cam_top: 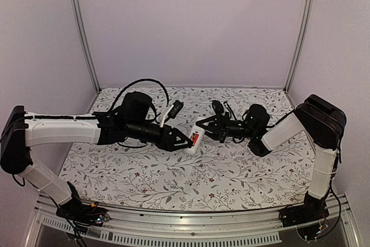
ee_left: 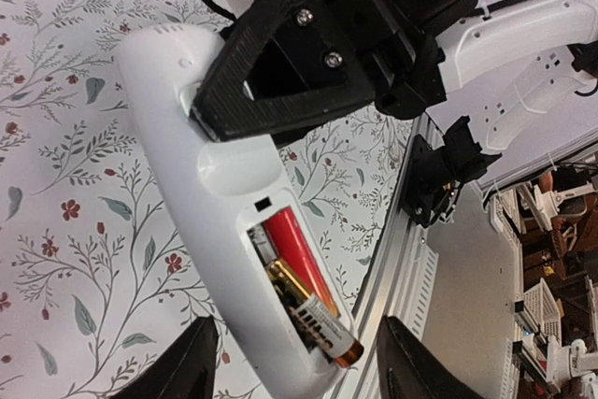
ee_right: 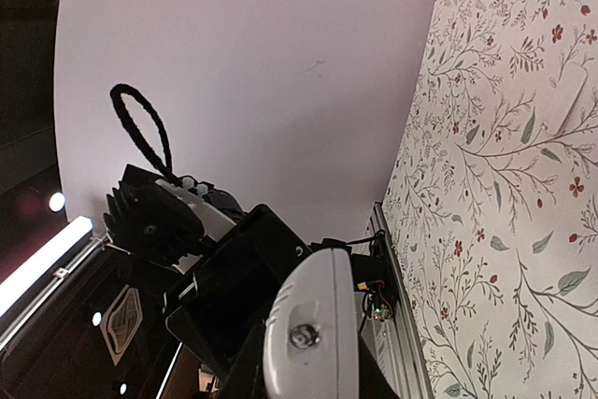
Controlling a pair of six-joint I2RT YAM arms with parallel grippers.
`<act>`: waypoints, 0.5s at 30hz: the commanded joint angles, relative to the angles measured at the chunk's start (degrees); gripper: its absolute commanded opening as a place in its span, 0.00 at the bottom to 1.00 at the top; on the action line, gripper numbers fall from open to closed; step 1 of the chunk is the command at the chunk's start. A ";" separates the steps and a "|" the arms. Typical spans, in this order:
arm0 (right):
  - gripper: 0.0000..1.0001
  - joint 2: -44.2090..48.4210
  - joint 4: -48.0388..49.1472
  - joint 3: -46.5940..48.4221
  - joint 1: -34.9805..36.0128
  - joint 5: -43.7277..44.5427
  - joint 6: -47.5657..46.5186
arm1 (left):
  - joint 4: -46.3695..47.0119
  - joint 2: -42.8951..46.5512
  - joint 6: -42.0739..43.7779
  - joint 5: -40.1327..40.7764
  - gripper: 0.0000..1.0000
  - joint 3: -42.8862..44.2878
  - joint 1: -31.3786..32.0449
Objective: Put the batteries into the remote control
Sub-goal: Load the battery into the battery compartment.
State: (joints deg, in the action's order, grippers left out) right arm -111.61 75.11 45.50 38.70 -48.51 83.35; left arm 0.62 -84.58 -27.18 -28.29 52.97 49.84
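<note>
The white remote control (cam_top: 195, 138) is held above the floral table between both grippers, back side towards the left wrist camera (ee_left: 187, 137). Its open recess holds the red battery (ee_left: 297, 249) lying flat. The dark battery with gold marking (ee_left: 313, 315) lies beside it, its end sticking out past the remote's end. My right gripper (cam_top: 207, 128) is shut on the remote's upper part, one black finger (ee_left: 280, 72) across it; the remote's end shows at the bottom middle of the right wrist view (ee_right: 313, 324). My left gripper (ee_left: 294, 362) is open, its fingers either side of the remote's battery end.
The floral table (cam_top: 173, 183) has an aluminium rail (cam_top: 202, 224) at its near edge and grey walls behind and beside. A small white and black piece (cam_top: 173, 110) sits behind the left gripper. Cables loop over the left wrist.
</note>
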 commanded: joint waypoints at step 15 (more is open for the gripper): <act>0.00 -0.10 5.26 1.24 0.81 -0.77 0.15 | 1.45 -2.16 0.10 -2.38 0.50 1.42 -1.13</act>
State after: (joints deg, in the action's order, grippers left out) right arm -111.61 75.35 45.47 38.74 -48.69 83.42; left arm 1.39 -85.56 -27.57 -30.02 52.99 49.60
